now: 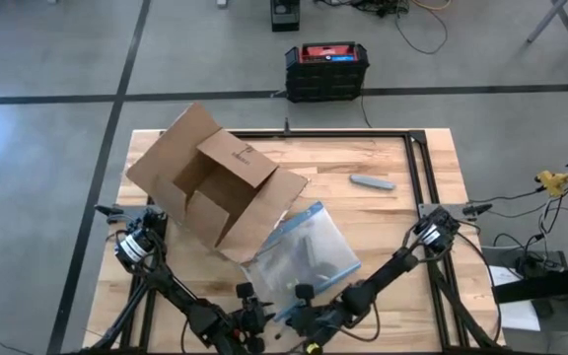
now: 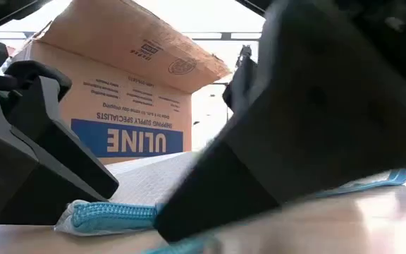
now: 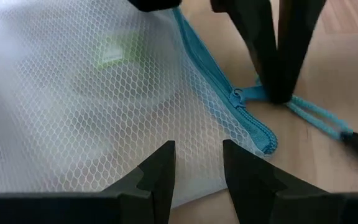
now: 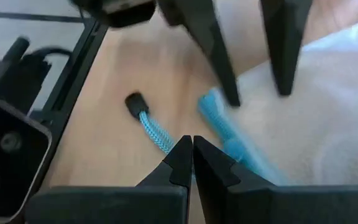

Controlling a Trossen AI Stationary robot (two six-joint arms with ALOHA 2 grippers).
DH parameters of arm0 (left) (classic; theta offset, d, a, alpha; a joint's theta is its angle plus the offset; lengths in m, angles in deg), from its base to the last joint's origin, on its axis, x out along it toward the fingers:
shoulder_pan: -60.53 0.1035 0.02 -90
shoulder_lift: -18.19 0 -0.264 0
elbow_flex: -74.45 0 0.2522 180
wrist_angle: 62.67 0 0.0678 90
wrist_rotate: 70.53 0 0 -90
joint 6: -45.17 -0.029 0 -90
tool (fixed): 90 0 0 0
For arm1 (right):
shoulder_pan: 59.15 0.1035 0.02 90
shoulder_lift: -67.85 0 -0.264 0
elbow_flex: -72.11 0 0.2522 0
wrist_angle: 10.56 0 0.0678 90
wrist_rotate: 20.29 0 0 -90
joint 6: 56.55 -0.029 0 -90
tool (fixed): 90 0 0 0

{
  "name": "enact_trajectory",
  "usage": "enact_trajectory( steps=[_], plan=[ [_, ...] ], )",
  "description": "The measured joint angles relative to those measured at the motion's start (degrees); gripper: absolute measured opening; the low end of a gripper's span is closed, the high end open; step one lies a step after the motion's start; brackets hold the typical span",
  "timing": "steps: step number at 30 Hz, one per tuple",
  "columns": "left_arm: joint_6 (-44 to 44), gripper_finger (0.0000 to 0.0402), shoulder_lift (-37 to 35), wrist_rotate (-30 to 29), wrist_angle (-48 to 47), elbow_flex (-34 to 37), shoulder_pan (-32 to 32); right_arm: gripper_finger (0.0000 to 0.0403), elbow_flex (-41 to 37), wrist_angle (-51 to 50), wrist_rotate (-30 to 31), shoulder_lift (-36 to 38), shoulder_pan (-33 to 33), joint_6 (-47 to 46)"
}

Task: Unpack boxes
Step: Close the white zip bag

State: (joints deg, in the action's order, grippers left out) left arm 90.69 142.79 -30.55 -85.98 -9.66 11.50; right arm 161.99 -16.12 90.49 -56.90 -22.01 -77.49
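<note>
The brown cardboard box [image 1: 215, 182] stands open at the table's left. Its blue ULINE label [image 2: 129, 141] faces the low view. Next to it, a clear mesh pouch [image 1: 299, 251] with a blue zipper lies flat on the wood. My left gripper [image 3: 197, 158] stands open over the pouch's near corner. My right gripper [image 4: 192, 146] is shut, its tips at the zipper's blue pull cord [image 4: 154, 134]. The cord ends in a black tip [image 4: 134, 102]. My left gripper's two fingers [image 4: 229, 81] slant down onto the mesh by the pouch's zipper corner [image 3: 253, 134], a gap between them. I cannot tell whether they touch it. My right gripper's shut fingertips [image 3: 278, 87] come down aslant on the pull cord [image 3: 306, 109] just beside the slider. I cannot tell whether the cord is pinched between them. The cord lies slack on the table.
A small grey object [image 1: 373, 181] lies on the wood toward the far right. A black frame rail [image 1: 417, 168] runs along the table's far and right sides. A black crate with a red top [image 1: 326, 69] stands on the floor beyond the far edge.
</note>
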Motion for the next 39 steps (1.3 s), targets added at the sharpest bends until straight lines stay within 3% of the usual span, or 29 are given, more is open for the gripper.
enact_trajectory(
  steps=[13,28,39],
  plan=[
    [0.8,0.0119,-0.2,1.3,-2.6,-0.1,-1.9,0.0,0.1,-30.6,2.2,5.7,3.2,-12.4],
    [10.0,0.0119,-0.9,2.1,-12.2,-0.1,-6.1,0.0,-5.5,-44.2,2.2,10.7,6.8,-24.4],
    [17.0,0.0119,-3.5,4.1,-21.6,0.0,-8.6,0.0,-21.2,-49.2,-1.1,26.4,10.5,-42.0]
  ],
)
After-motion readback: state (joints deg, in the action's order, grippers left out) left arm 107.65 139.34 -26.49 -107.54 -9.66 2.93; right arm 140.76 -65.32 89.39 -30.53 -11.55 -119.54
